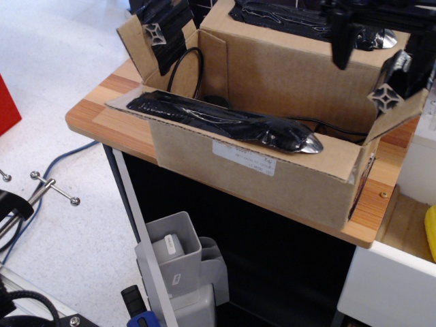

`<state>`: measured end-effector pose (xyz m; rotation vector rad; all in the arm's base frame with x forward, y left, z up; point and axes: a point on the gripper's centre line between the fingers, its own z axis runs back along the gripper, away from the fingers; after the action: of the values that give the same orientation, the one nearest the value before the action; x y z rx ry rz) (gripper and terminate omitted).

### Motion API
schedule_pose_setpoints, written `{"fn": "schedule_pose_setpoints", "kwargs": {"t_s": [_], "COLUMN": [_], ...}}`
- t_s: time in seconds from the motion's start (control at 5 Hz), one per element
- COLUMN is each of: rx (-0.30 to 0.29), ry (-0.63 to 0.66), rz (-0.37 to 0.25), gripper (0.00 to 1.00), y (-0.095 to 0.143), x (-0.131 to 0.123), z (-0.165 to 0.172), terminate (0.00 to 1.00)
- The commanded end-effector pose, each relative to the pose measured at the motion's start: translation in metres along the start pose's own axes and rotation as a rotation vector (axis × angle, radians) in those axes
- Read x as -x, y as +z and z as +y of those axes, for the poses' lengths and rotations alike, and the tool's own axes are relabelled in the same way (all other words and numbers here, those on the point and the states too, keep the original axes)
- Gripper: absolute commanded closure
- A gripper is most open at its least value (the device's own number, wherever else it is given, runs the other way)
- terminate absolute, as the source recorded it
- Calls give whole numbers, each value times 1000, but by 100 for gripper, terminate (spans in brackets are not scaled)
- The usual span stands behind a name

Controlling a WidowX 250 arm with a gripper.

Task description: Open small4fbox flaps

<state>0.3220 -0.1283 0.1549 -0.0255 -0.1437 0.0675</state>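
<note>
The small4fbox (272, 177) is a brown cardboard box on the wooden table (102, 112), with a white label (244, 158) on its near long side. Its top is open. The left short flap (153, 37) stands upright with black tape and a metal piece. The near long flap (225, 122), with a glossy black strip, is folded outward. The far long flap (300, 17) lies back. The right short flap (395, 105) leans outward. My black gripper (375, 58) is open at the top right, over the box's right end. One finger (340, 44) hangs inside the box. The other finger is by the right flap's top edge.
A black cable (180, 65) lies coiled inside the box. A grey bin (174, 252) stands under the table. A white cabinet (388, 286) adjoins the table on the right, with a yellow object (430, 231) on it. A blue cable (61, 160) lies on the floor.
</note>
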Motion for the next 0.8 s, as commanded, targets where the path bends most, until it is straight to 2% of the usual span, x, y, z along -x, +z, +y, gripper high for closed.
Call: {"fn": "schedule_pose_setpoints", "kwargs": {"t_s": [0.0,0.6], "rx": [68,129], "ry": [54,126], "rz": [-53,-53], "gripper": [0,0], "y": [5,-14], "x": [-4,2], "z": [-22,-31], "terminate": [0,0]}}
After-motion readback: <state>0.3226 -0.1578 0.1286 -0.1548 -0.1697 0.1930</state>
